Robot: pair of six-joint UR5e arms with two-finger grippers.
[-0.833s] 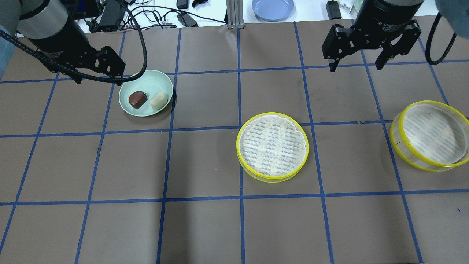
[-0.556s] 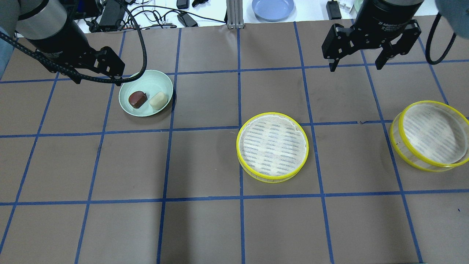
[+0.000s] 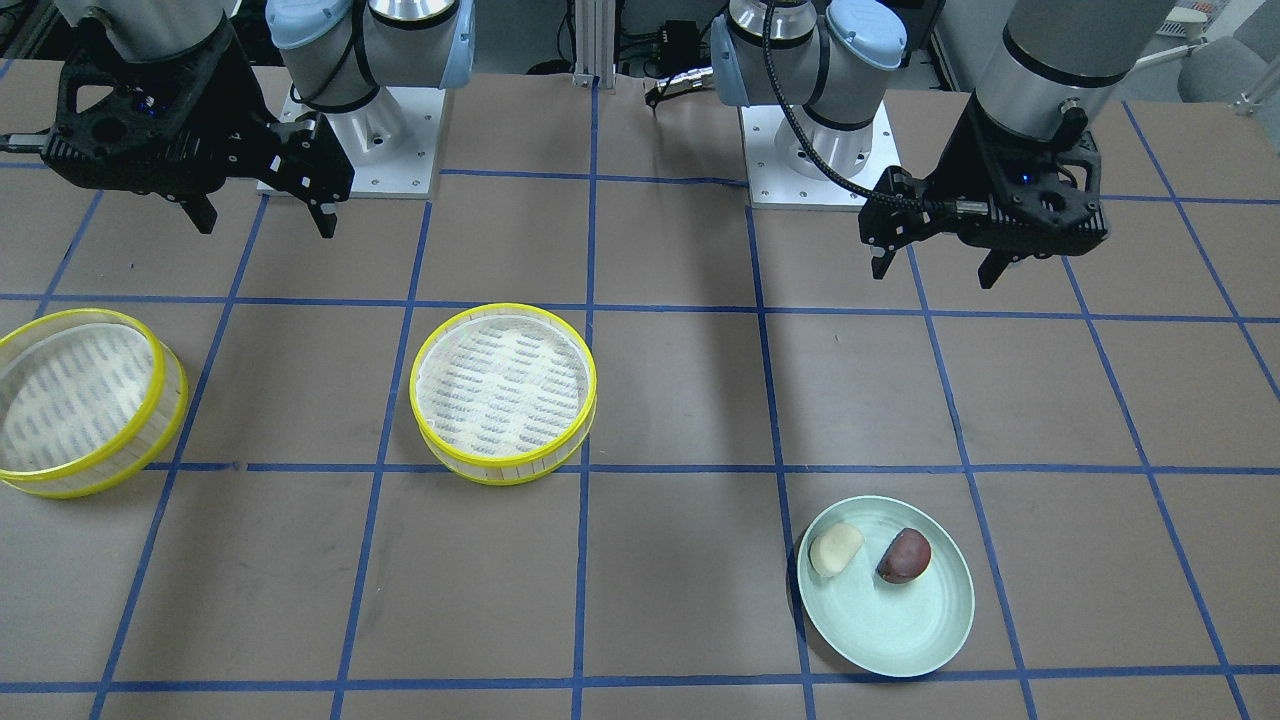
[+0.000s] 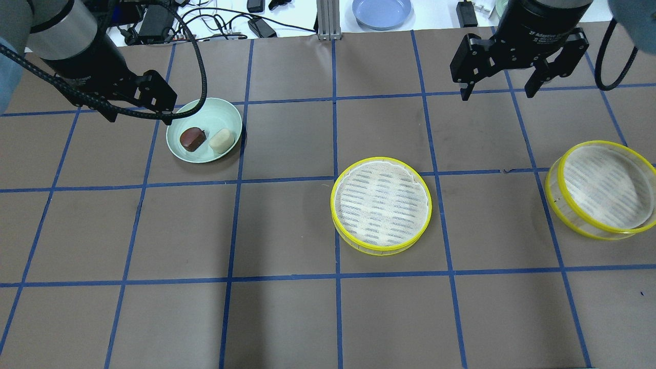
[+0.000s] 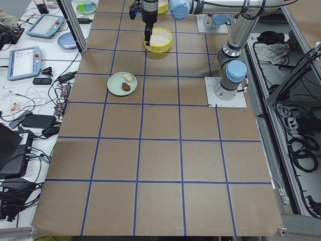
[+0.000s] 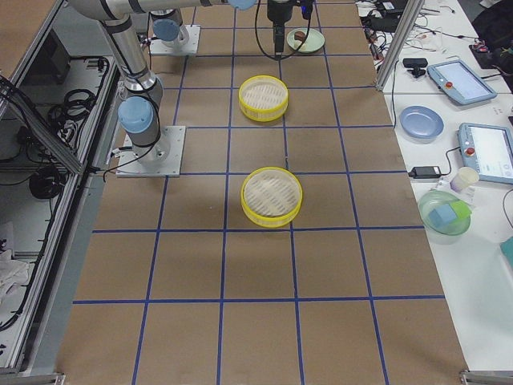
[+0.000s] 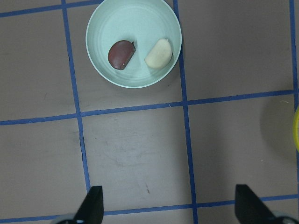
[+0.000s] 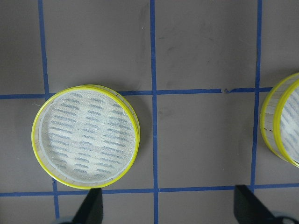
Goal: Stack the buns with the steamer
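Note:
Two buns lie side by side on a pale green plate (image 4: 210,110): a dark reddish-brown bun (image 4: 192,139) and a cream-white bun (image 4: 221,140). They also show in the front view, the dark bun (image 3: 904,556) and the cream bun (image 3: 836,549), and in the left wrist view, the dark bun (image 7: 121,54) and the cream bun (image 7: 159,53). My left gripper (image 4: 139,115) is open and empty, raised just left of the plate. One yellow-rimmed steamer (image 4: 381,205) sits mid-table, a second steamer (image 4: 602,189) at the right edge. My right gripper (image 4: 496,95) is open and empty, high above the table behind both steamers.
A blue plate (image 4: 382,11), cables (image 4: 205,20) and a metal post (image 4: 324,20) lie beyond the table's far edge. The arm bases (image 3: 820,150) stand at the robot's side. The brown mat carries a blue tape grid.
My left gripper has hardly moved. The right gripper, buns and steamers have not moved.

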